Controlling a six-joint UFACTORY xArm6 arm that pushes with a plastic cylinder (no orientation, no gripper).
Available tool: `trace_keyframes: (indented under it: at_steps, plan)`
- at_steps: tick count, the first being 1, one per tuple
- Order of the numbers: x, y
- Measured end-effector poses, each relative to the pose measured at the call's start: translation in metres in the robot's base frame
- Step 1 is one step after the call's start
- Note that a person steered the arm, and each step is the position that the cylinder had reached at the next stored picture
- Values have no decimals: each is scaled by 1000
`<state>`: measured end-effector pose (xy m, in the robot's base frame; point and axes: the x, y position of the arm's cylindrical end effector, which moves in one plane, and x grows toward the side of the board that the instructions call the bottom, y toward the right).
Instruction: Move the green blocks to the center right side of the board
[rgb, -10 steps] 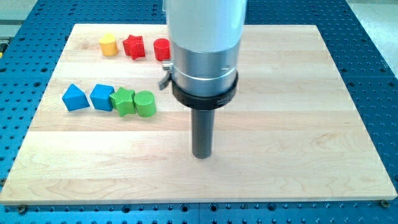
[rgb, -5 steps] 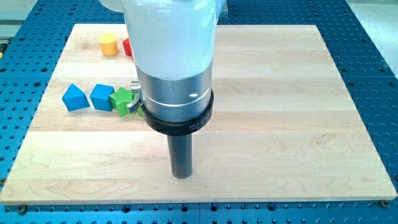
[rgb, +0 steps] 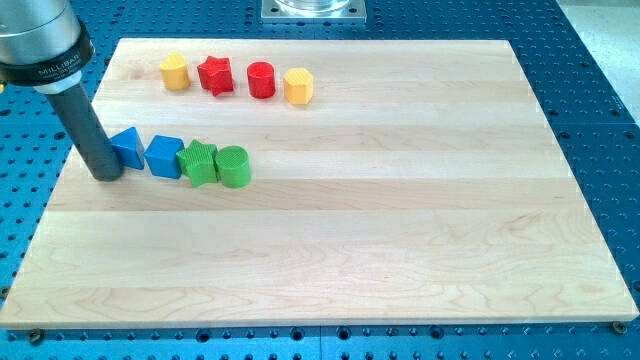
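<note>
Standing at the left: our tip rests on the bench, touching or just beside the left blue block; this tool is a bare rod and holds nothing.
Row beside us: a second blue block, then the green star-like block and the green cylinder, touching one another.
Progress: we judge nothing done; both greens sit left of centre, well apart from the centre right.
Far row: yellow block, red star, red cylinder, yellow block.
</note>
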<state>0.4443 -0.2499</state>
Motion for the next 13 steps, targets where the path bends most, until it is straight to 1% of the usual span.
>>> trace_keyframes:
  at_steps: [1, 2, 3, 4, 5, 6, 8, 9, 10, 11, 12, 13]
  plan:
    - [-3, 19]
    - [-7, 100]
    - [-6, 207]
    - [0, 227]
    - [35, 195]
    - [79, 256]
    - [15, 378]
    - [33, 354]
    - [9, 323]
    - [-10, 364]
    - [-4, 408]
    - [46, 284]
